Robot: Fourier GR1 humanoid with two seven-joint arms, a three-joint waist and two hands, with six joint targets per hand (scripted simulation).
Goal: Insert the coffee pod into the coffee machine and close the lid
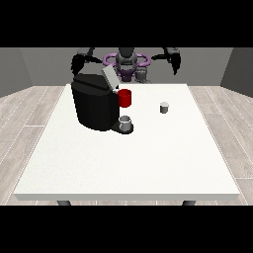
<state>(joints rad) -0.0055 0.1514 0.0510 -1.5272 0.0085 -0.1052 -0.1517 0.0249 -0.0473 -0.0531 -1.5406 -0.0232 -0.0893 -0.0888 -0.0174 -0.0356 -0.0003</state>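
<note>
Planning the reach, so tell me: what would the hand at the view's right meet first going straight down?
Probably the bare table, right of the coffee pod. That hand hangs raised at the far edge; depth is unclear.

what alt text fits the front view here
A black coffee machine with its lid raised stands on a white table, a small grey pod lying apart to its right. The robot behind holds both hands up, off the table.

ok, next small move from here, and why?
Probably bring the hand at the view's right down toward the pod. The pod stands alone on the table, apart from the coffee machine, whose lid is up. Both hands are raised near the robot and hold nothing.
</note>
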